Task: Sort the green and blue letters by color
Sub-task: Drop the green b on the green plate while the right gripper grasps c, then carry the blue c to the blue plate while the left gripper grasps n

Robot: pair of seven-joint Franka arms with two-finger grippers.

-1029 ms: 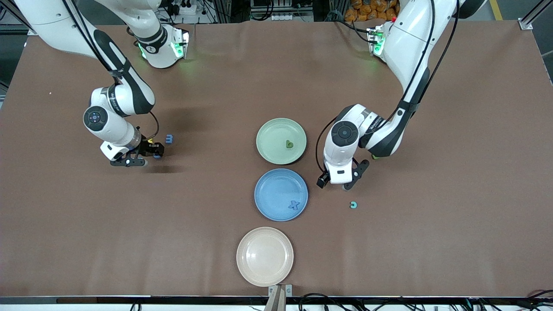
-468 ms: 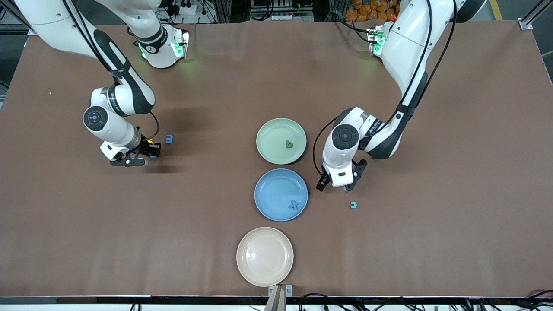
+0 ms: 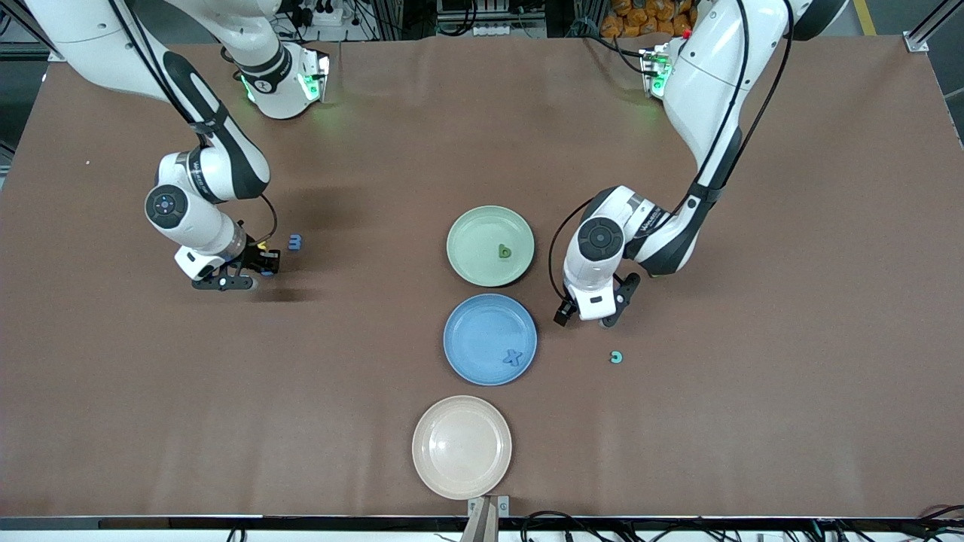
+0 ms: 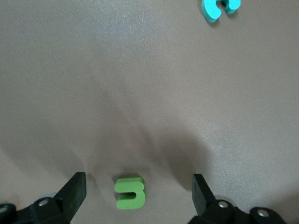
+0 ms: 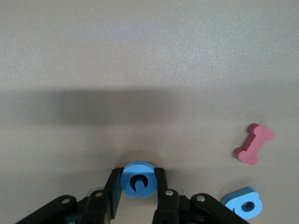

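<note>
**Blue letter gripped at the right arm's end; green letter framed by the spread left fingers**

The right gripper (image 3: pixel 260 267) is seen low over the brown surface (image 3: pixel 753 421) toward the right arm's end. Its fingers (image 5: pixel 114 189) are closed on a round blue letter (image 5: pixel 137 179), which is pinched between them. In the right wrist view a second blue letter with a hole (image 5: pixel 243 203) lies just beside the gripper, and a dark red bone-shaped piece (image 5: pixel 253 143) lies near it. Another blue letter (image 3: pixel 296 242) is seen on the surface close to the right gripper.

The left gripper (image 3: pixel 596 312) is held over the surface beside the blue plate (image 3: pixel 471 339), toward the left arm's end. Its fingers (image 4: pixel 74 189) are spread wide and nothing is held. A green letter (image 4: pixel 130 192) lies on the surface between them, untouched. A teal letter (image 3: pixel 617 357) lies nearer the front camera than that gripper.

A green letter (image 3: pixel 504 251) rests in the green plate (image 3: pixel 471 248), and a blue x-shaped letter (image 3: pixel 513 357) in the blue plate. A beige plate (image 3: pixel 462 447) sits nearest the front camera.
</note>
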